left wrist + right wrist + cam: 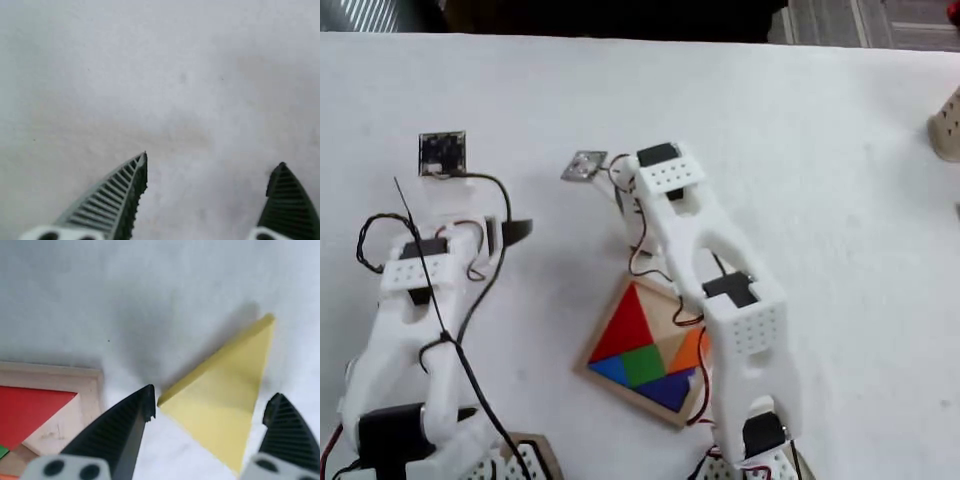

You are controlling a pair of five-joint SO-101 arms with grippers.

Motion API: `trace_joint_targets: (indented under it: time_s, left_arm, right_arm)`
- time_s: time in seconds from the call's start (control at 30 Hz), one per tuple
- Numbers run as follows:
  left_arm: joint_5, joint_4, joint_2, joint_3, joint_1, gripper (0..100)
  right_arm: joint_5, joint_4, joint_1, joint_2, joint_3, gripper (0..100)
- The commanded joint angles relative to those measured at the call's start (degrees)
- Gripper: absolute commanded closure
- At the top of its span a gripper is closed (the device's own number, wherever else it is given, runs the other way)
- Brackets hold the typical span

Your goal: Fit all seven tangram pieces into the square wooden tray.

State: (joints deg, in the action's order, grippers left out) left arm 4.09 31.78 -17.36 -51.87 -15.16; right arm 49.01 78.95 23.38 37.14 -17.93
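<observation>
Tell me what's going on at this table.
Two robot arms are working on a tangram. The tray already holds several coloured pieces, though part of it is hidden under an arm. The right gripper is open and straddles a yellow triangle just outside the tray's rim. The left gripper is open over bare table, holding nothing.

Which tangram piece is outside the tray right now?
The yellow triangle, beside the wooden tray and between the open jaws of the right gripper. The red triangle, green piece, blue piece and orange piece sit inside it.
</observation>
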Motion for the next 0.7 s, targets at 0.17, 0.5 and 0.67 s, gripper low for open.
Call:
trace_joint_targets:
  time_s: [0.17, 0.5, 0.67]
  left_arm:
    - [0.4, -1.5, -2.5, 0.3, -0.1, 63]
    - [0.4, -1.5, -2.5, 0.3, -0.3, 63]
    - [0.4, -1.5, -2.5, 0.3, -0.3, 63]
  right_arm:
    - [-0.5, -1.5, -0.6, 2.3, -3.1, 66.9]
    - [-0.5, -0.7, -4.2, 2.4, -3.0, 67.0]
    - [0.5, 0.1, -4.6, 2.4, -2.9, 66.9]
